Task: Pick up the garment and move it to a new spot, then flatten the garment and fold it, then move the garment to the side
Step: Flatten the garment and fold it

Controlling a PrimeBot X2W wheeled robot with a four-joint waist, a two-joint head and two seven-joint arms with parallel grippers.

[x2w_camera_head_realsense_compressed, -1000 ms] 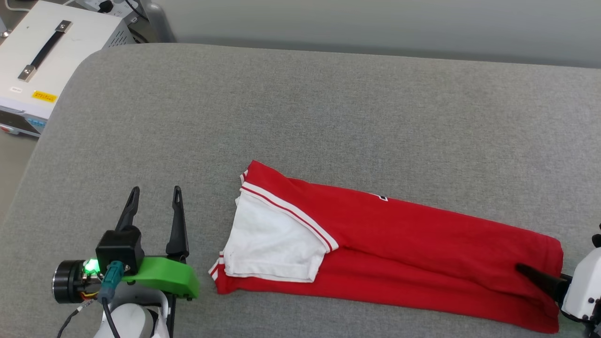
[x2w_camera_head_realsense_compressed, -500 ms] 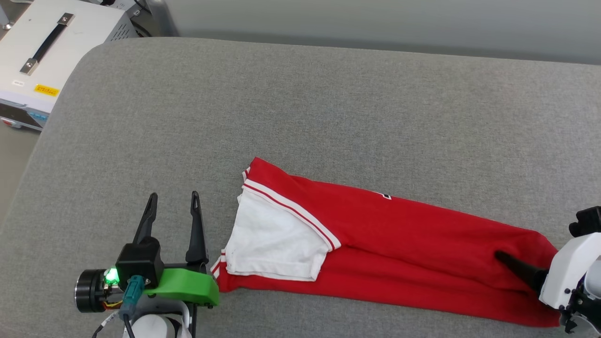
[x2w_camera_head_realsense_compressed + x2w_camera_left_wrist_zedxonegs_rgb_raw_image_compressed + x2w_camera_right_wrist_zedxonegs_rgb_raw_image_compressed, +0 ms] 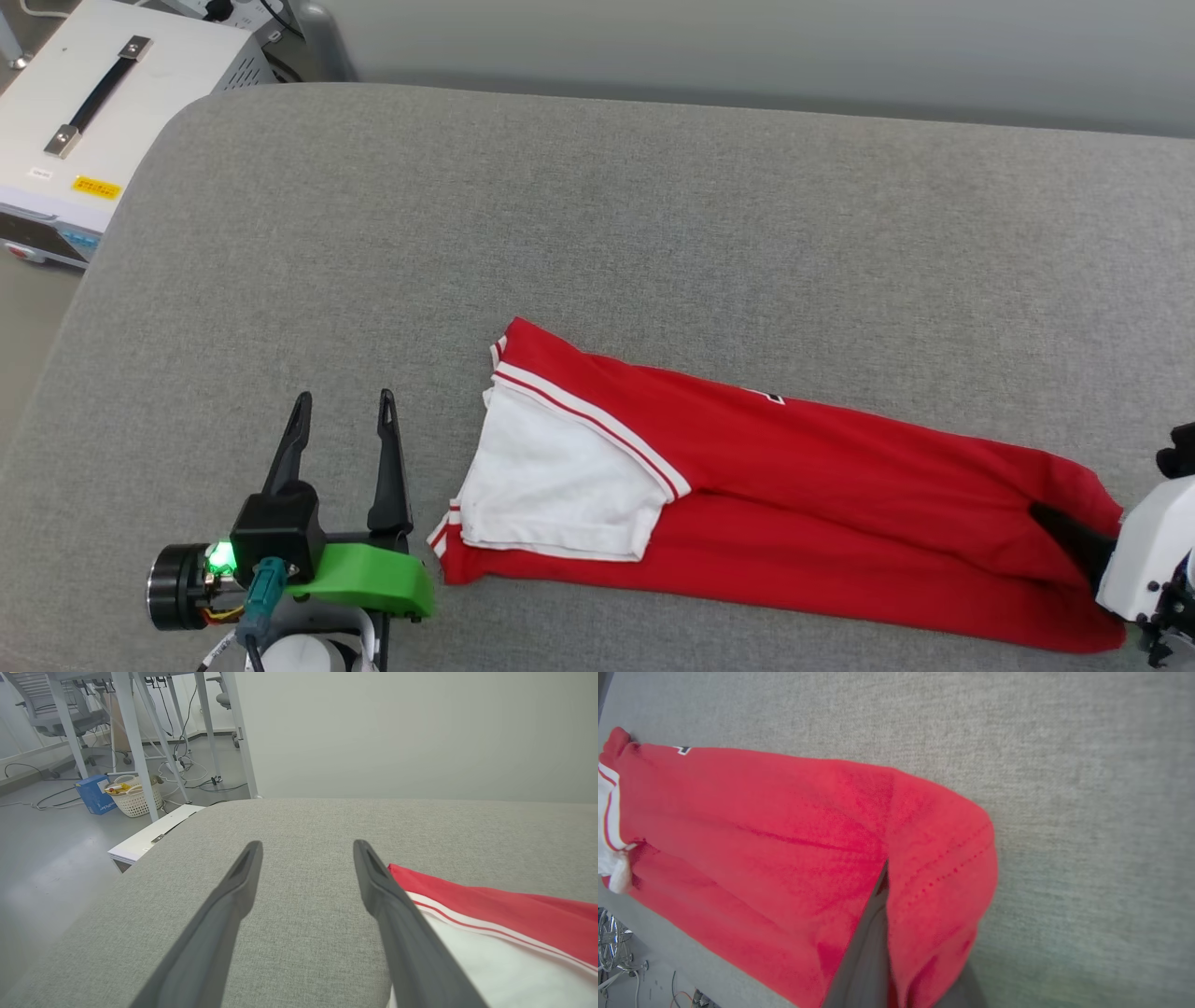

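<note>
I see the broad grey fabric-padded surface [image 3: 597,233] carrying the red jersey shirt with a white sleeve [image 3: 794,504], folded into a long strip across its near right part. My right gripper [image 3: 1046,518] is clamped on the strip's right end. My left gripper [image 3: 343,399] rests with jaws apart, just left of the sleeve.

The garment [image 3: 794,504] lay across the lower frame on the padded top [image 3: 653,233], my left gripper [image 3: 341,415] just beside its left end, my right gripper [image 3: 1041,513] on its right end
</note>
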